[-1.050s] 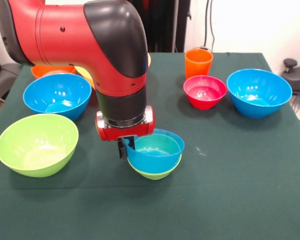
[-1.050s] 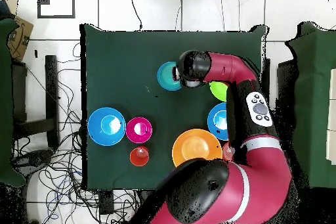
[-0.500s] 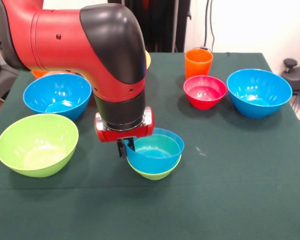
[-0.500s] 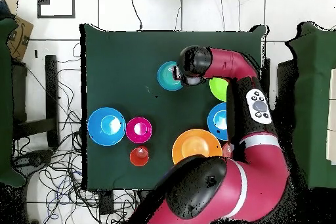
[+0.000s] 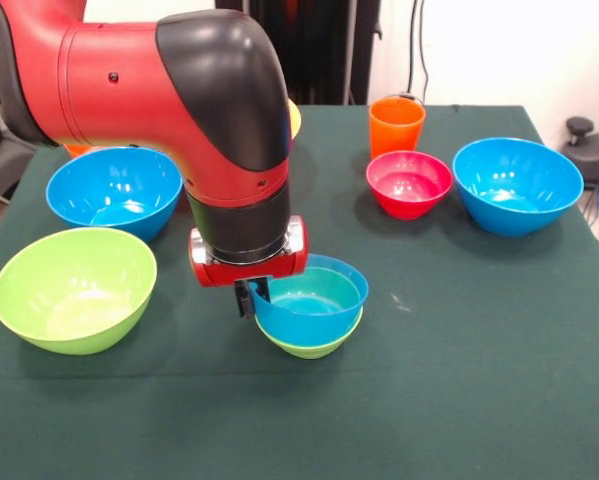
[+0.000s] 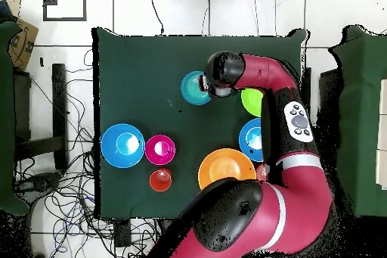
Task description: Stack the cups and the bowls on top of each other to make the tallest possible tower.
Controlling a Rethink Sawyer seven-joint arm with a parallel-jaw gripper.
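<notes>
A short tower stands near the table's front: a small blue bowl [image 5: 314, 312] with a teal-green bowl [image 5: 307, 291] inside it, nested in a small lime bowl [image 5: 309, 346]. My gripper [image 5: 253, 294] hangs at the blue bowl's left rim, one finger outside and one inside, shut on the rim. From above, the same tower [image 6: 192, 88] lies just left of the gripper [image 6: 203, 84]. An orange cup [image 5: 396, 124] stands at the back, beside a red-pink bowl [image 5: 409, 184]. Two larger blue bowls [image 5: 114, 190] [image 5: 517, 185] and a big lime bowl [image 5: 74, 288] sit apart.
A yellow rim [image 5: 295, 118] and an orange rim [image 5: 76, 149] peek out behind the arm. From above, a large orange bowl [image 6: 225, 168] lies near the robot's base, with a blue bowl [image 6: 251, 138] and a lime bowl [image 6: 252, 102] partly under the arm.
The arm's wrist has shifted slightly over the table. The gripper stays at the blue bowl's rim, and the nested bowls have not visibly moved.
</notes>
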